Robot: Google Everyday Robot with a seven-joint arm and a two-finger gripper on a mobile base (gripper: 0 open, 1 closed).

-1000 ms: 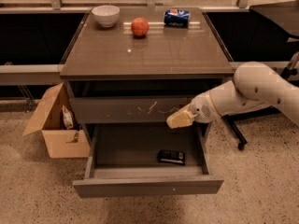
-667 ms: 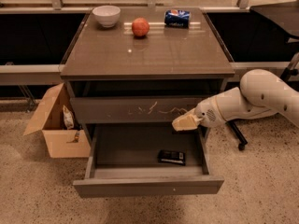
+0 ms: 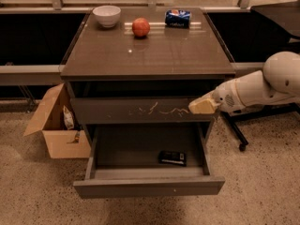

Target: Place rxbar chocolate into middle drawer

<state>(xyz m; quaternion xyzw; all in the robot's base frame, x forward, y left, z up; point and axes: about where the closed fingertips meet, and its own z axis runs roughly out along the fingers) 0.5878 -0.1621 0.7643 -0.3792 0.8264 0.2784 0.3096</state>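
Note:
The rxbar chocolate (image 3: 172, 157), a flat dark bar with pale lettering, lies on the floor of the middle drawer (image 3: 147, 186), right of centre. The drawer is pulled out, and its plain grey front faces me. My gripper (image 3: 202, 106), on a white arm reaching in from the right, is at the cabinet's right front edge. It is level with the closed drawer front with white scratch marks (image 3: 140, 110). It is above and to the right of the bar and apart from it. Nothing shows in the gripper.
On the cabinet top (image 3: 147, 50) stand a white bowl (image 3: 107, 15), a red apple (image 3: 140, 27) and a blue soda can (image 3: 178, 18) lying on its side. An open cardboard box (image 3: 58, 128) sits on the floor to the left. A wheeled chair base (image 3: 241, 144) is at the right.
My gripper and arm have drawn back to the right and slightly up, away from the open drawer. The bar and the drawer have not moved.

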